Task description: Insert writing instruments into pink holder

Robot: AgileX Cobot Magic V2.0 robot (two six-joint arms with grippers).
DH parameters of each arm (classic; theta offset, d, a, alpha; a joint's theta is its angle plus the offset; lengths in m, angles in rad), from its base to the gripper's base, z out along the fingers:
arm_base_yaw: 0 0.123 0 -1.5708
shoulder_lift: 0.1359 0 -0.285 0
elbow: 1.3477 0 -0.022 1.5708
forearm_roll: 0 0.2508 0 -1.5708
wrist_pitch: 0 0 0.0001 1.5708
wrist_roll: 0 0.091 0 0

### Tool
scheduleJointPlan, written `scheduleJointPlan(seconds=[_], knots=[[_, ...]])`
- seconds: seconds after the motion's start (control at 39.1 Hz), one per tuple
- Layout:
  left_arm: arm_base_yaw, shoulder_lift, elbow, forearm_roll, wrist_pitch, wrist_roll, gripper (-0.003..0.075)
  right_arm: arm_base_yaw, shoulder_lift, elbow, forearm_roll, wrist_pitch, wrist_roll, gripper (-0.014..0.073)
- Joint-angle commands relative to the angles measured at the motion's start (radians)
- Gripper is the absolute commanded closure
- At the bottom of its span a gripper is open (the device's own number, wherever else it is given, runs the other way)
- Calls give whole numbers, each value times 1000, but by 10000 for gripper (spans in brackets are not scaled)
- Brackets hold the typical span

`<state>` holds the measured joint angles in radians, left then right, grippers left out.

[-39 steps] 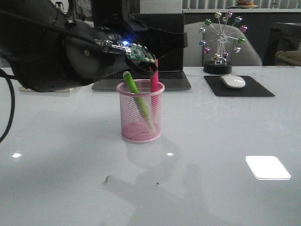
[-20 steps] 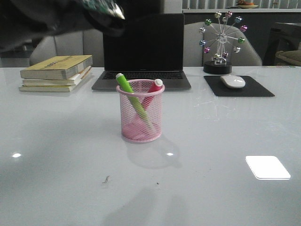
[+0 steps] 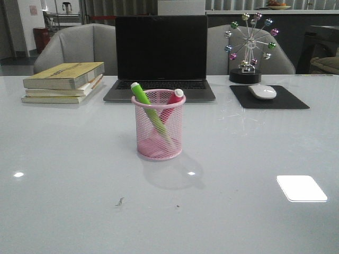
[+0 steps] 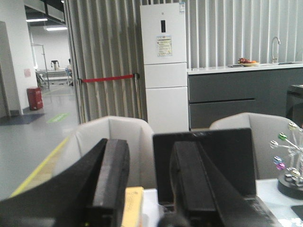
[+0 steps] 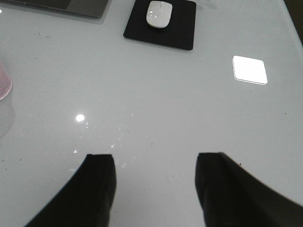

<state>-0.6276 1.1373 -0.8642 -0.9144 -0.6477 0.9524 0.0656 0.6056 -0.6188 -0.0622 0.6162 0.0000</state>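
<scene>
The pink holder [image 3: 158, 127] stands upright mid-table in the front view, in front of the laptop. Both writing instruments lean inside it: the green marker [image 3: 143, 97] tilts left, the pink marker [image 3: 174, 99] tilts right, pale caps above the rim. Neither arm shows in the front view. My left gripper [image 4: 150, 151] is open and empty, raised and facing the laptop and chairs. My right gripper [image 5: 155, 163] is open and empty over bare table; an edge of the pink holder [image 5: 4, 81] shows at that view's border.
A black laptop [image 3: 161, 58] stands behind the holder. Stacked books [image 3: 62, 82] lie at back left. A white mouse [image 3: 262, 91] rests on a black pad [image 3: 269, 98] at back right, beside a ferris-wheel ornament [image 3: 248, 47]. Two grey chairs stand behind the table.
The left arm, which hung over the holder with the pink marker, let it drop in, rose and left the front view. The pink marker now leans right inside the holder.
</scene>
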Motion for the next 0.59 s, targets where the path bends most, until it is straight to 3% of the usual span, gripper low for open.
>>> scheduleJointPlan(seconds=[0.0,0.26,0.56], knots=[[62,-113,-25,17,75,59,408,-4,-1,-25,-11,-77,0,106],[300,-269,-22,17,410,59,408,-4,-1,-25,-11,-77,0,106],[575,-448,70,26,673,59,409,-4,-1,-25,-11,-77,0,106]])
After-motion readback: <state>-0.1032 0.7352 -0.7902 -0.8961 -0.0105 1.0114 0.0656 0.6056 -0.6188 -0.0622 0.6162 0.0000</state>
